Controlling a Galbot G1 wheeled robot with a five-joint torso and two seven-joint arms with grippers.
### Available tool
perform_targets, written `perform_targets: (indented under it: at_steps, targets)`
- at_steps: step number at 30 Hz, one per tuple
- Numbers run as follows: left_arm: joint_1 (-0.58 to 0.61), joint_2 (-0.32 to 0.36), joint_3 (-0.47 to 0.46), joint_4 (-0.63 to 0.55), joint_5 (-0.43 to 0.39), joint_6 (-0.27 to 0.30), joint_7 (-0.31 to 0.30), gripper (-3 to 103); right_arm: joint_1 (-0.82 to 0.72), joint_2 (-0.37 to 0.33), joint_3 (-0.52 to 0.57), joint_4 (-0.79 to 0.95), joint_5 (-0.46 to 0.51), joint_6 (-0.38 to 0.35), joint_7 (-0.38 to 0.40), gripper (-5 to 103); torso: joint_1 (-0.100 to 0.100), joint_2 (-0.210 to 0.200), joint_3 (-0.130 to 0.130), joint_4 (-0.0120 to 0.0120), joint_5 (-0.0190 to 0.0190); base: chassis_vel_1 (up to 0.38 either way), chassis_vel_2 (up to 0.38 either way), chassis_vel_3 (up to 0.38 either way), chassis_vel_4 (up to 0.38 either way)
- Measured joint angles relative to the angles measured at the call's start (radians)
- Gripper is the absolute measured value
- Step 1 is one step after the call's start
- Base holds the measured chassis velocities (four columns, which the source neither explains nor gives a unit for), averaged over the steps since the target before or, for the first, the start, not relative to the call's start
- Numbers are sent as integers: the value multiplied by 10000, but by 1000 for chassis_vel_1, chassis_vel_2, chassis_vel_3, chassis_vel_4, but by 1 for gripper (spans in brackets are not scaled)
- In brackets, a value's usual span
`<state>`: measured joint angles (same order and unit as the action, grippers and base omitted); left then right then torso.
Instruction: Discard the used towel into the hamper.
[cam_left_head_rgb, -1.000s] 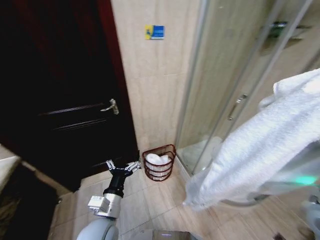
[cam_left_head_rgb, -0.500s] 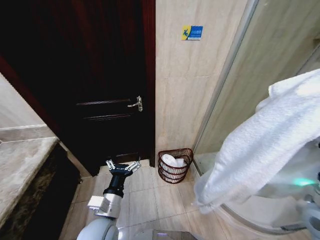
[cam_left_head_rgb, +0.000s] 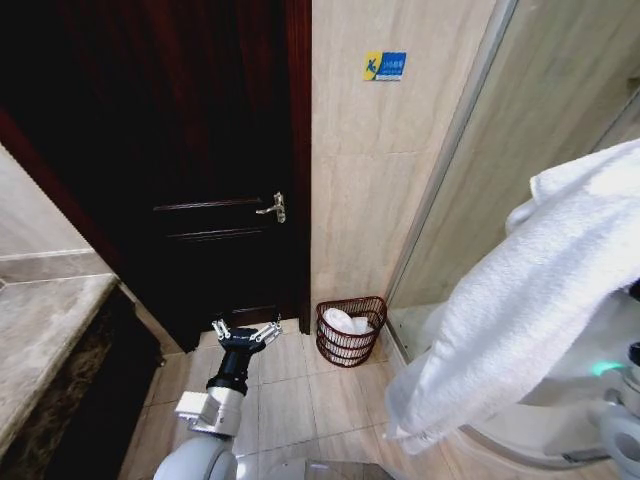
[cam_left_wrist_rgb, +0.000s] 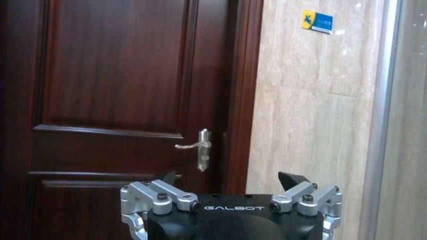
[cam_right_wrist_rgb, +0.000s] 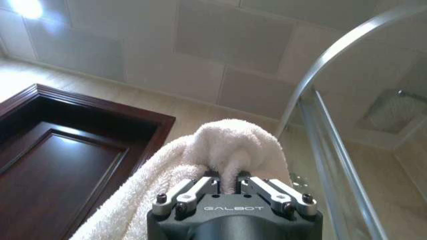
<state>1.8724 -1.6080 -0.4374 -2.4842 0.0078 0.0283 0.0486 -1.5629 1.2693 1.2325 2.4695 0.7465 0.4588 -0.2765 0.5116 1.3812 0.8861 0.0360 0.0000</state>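
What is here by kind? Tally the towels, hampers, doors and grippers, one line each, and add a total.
Towels held by a gripper: 1, the white towel pinched in the right gripper
Hampers: 1, the wicker hamper, with white cloth inside
Doors: 1, the dark door
Grippers: 2, counting the open, empty left gripper
Total: 5

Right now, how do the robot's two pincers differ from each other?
The left pincer is open and holds nothing; the right pincer is shut on a fold of the white towel. The left one hangs low over the floor tiles, pointing toward the dark door and not far from the hamper; the right one is held up high, with the towel draping down from it. Both are the same black and silver make.
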Motion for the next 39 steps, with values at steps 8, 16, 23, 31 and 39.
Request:
perform_targets:
  at_steps: [8, 16, 23, 31, 39]
  targets:
    - [0, 0, 0, 0, 0, 0, 1, 100, -6, 3, -73, -30, 24, 133, 4, 14, 0, 1, 1, 1, 0, 34, 36, 38, 36]
    - [0, 0, 0, 0, 0, 0, 0, 100, 85, -74, -185, -35, 35, 429, 78, 14, 2, 2, 1, 6, 0, 68, 78, 69, 66]
    - [0, 0, 0, 0, 0, 0, 0, 100, 54, -7, -151, -68, 28, 372, -157, 14, 0, 4, 1, -1, 0, 0, 0, 0, 0]
    - [0, 0, 0, 0, 0, 0, 1, 100, 43, 30, -290, -39, 22, 345, -321, 14, -2, 6, 0, 0, -1, -48, 37, 54, -47]
    - [1, 0, 0, 0, 0, 0, 0, 100, -5, 115, -477, -17, -5, 400, -401, 14, 1, 5, 2, 1, 0, -176, 171, 198, -185]
